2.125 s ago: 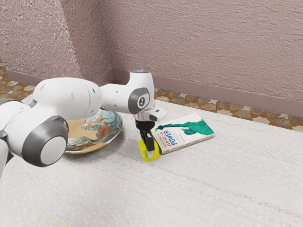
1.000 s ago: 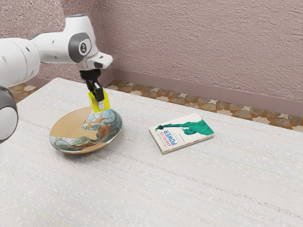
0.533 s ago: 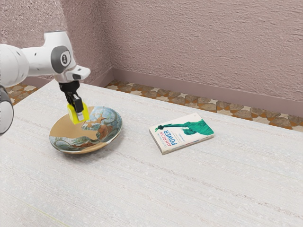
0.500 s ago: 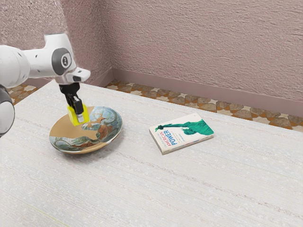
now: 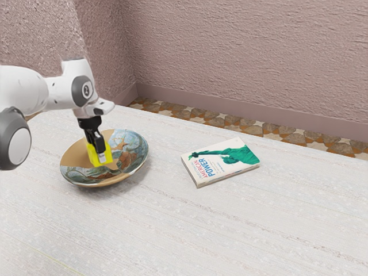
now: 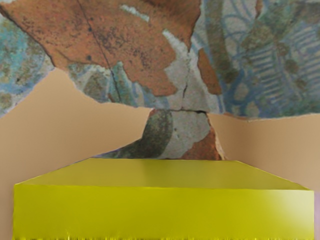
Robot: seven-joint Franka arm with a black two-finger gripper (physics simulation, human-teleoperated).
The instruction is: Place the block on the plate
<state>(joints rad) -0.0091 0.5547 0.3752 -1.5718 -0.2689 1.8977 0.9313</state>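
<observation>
My gripper [image 5: 101,156] points down over the plate, shut on the yellow block [image 5: 108,154]. The block is in front of the middle of the round painted plate [image 5: 74,155] as the exterior view has it; I cannot tell whether its underside touches the plate. In the wrist view the yellow block [image 6: 160,212] lies across the lower edge, with the tan, blue and rust pattern of the plate [image 6: 145,55] beyond it. Part of the plate is hidden behind the block and the hand.
A book with a green figure on its cover [image 5: 221,161] lies flat on the white table [image 5: 190,230], off toward the exterior view's right from the plate. Behind the table stands a rough pinkish wall [image 5: 247,57].
Since the earliest frame the block has been lifted from beside the book and carried over the plate. In the last half second my hand has sunk and shifted slightly toward the exterior view's right, block included.
</observation>
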